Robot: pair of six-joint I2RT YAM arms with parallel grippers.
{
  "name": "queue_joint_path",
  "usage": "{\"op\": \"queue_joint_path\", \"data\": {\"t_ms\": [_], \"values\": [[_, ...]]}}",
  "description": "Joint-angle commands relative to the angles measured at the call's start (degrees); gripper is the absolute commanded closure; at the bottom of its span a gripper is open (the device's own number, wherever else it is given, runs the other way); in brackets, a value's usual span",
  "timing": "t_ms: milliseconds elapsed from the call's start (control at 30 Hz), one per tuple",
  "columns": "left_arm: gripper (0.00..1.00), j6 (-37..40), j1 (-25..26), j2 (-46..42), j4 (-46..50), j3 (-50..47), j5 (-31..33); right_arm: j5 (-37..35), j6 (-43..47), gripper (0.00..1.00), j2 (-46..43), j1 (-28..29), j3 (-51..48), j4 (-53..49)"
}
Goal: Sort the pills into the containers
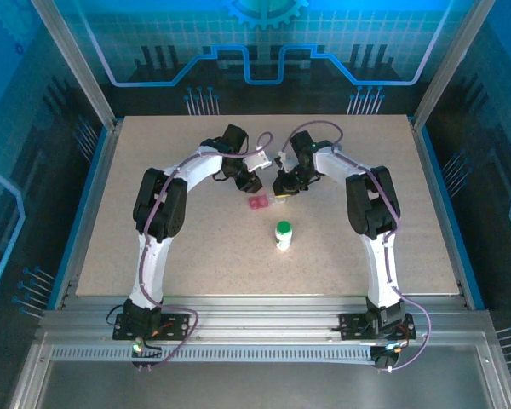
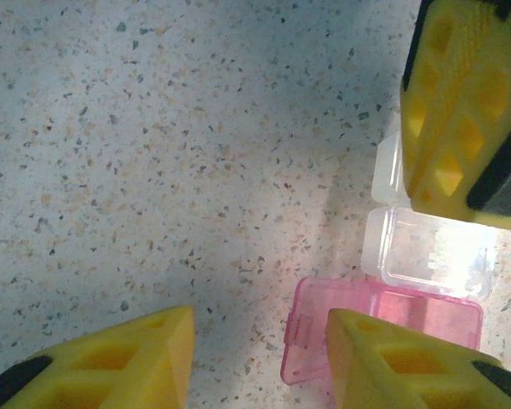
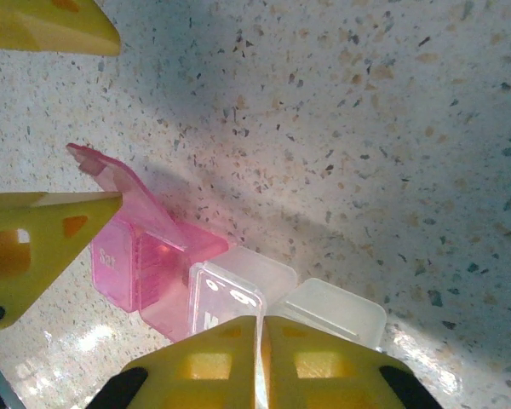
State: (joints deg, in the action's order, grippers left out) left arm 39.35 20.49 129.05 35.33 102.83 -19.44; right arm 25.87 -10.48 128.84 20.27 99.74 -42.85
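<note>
Both crowd pill box [image 3: 145,264]: L gripper [image 2: 260,341] fingers apart, empty; R gripper [image 3: 260,328] pinched closed; bottle [image 1: 283,234] nr.

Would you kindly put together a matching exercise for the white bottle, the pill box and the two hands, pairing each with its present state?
Things:
1. white bottle
2. pill box
3. left hand
4. right hand

States:
A. fingers pressed together
B. pink lid tilted up
C. fingers apart
D. standing upright, green cap on

Pairs: 1-D, 2-B, 3-C, 4-A.
</note>
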Motion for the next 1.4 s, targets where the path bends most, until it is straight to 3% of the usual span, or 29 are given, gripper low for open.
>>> {"op": "queue_joint_path", "data": {"t_ms": [0,300,633,767,867,967,1033,1167,1267,1367], "values": [[0.54,1.71,0.65,1.13,4.46,2.67,1.16,-3.65,-1.08,0.86,0.64,0.56,-1.86,-1.59],[0.54,-1.59,0.61,-2.28,0.53,2.56,-0.42,-1.27,-6.48,0.83,-7.05,-0.29,-6.2,6.5],[0.43,-13.26,-2.16,-21.88,-22.29,-11.99,-4.26,-3.06,-8.88,0.72,-22.83,-2.36,-13.4,9.1],[0.43,-24.57,-2.05,-34.27,-35.28,-23.94,1.89,-7.78,-5.4,0.61,-30.7,0.13,-17.13,7.04],[0.33,-35.15,-2.04,-46.92,-43.43,-35.44,8.1,-17.79,-2.97,0.41,-36.86,4.24,-20.4,4.7],[0.24,-44.16,-2.18,-59.37,-50.08,-48.39,12.98,-23.84,-2.33,0.32,-41.45,7.81,-23.61,2.86],[0.2,-48.75,-2.13,-66.63,-50.2,-55.05,14.65,-26.09,-2.51,0.28,-43.33,9.97,-25.47,1.92],[0.14,-55.6,-2.38,-80.21,-41.5,-63.54,19.14,-30.13,-2.87,0.24,-45.03,14.5,-28.86,0.76],[0.04,-59.33,-2.54,-88.98,-38.6,-69.73,21.97,-30.45,-2.17,0.24,-45.34,16.81,-30.66,0.91],[0.02,-62.51,-2.61,-95.65,-38.87,-75.16,22.01,-29.39,-0.22,0.24,-44.73,18.84,-32.36,1.55]]}}
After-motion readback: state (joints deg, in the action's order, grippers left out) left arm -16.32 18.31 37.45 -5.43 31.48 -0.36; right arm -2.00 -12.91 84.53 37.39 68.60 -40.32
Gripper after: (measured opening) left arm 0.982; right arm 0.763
